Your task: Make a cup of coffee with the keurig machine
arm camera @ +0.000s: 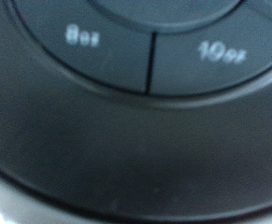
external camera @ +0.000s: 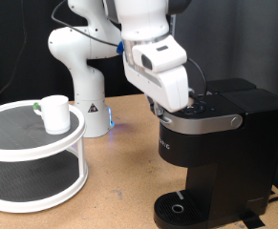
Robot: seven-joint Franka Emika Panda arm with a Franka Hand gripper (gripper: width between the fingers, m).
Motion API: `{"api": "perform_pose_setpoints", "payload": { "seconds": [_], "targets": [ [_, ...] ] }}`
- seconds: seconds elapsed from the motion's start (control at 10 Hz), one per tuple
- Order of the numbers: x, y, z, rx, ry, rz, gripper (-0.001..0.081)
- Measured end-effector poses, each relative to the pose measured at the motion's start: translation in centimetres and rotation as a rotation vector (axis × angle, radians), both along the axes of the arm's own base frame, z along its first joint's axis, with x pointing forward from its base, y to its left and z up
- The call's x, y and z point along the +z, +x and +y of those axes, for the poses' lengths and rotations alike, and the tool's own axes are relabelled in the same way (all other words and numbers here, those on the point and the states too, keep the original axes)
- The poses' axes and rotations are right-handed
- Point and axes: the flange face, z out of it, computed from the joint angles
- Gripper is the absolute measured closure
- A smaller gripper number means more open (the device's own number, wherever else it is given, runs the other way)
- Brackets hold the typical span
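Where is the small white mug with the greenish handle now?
In the exterior view the small white mug with a greenish handle stands at the left, on the top tier of the round white two-tier stand, beside the white robot base.

White cup (external camera: 54,113) upright; black keurig machine (external camera: 210,153), lid shut.

White two-tier round stand (external camera: 24,153) with dark mesh shelves at exterior view's left on a brown tabletop (external camera: 119,181), black backdrop (external camera: 24,38) behind.
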Motion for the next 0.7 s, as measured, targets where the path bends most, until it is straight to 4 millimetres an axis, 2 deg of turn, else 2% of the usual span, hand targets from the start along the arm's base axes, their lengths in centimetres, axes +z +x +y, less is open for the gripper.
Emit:
{"api": "perform_pose_setpoints", "payload": {
  "seconds": [0.1, 0.7],
  "targets": [
    [-0.99, -0.06, -0.08, -0.005, -0.003, 0.000, 0.0804],
    [-0.93, 0.07, -0.45, -0.001, 0.024, -0.023, 0.0804]
  ]
}}
